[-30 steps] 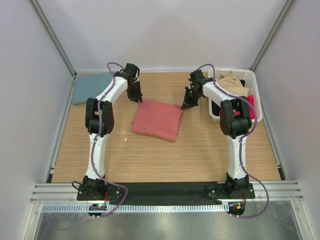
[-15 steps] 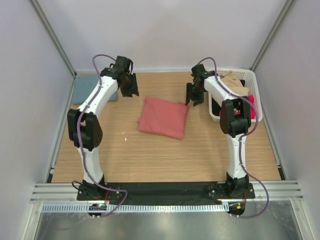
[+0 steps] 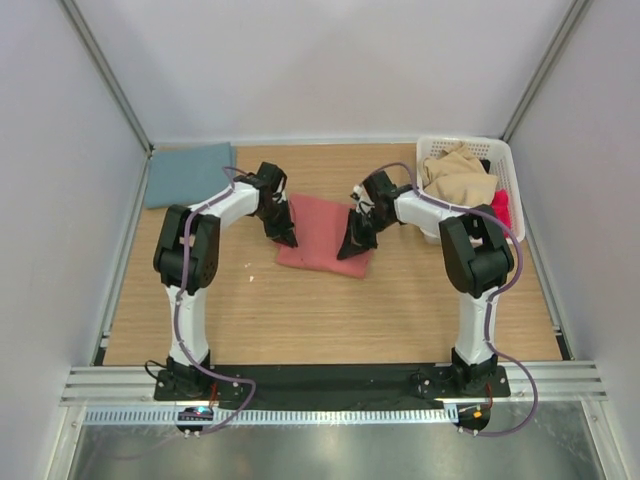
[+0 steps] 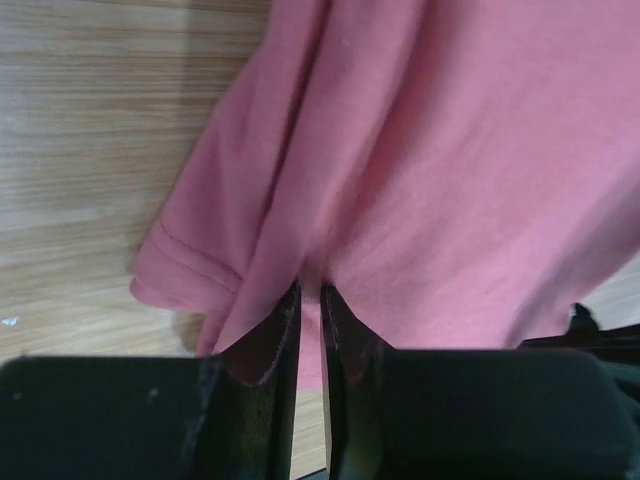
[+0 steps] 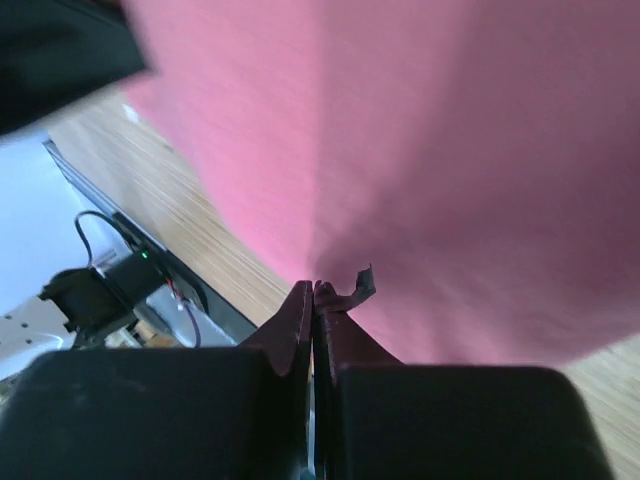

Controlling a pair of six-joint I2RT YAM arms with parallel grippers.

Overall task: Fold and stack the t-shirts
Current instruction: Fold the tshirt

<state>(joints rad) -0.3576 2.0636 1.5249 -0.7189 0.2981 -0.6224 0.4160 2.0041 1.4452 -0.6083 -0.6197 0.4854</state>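
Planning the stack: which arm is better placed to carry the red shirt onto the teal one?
Likely left: its fingers rest on the salmon-red t-shirt on the side nearer the folded teal t-shirt.

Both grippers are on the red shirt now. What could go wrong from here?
The left gripper seems only to rest on the salmon-red shirt; dragging could undo the fold. The right gripper grips a thin bit at the edge and might slip.

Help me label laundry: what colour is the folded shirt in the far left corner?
Teal-blue shirt; the top external view shows it.
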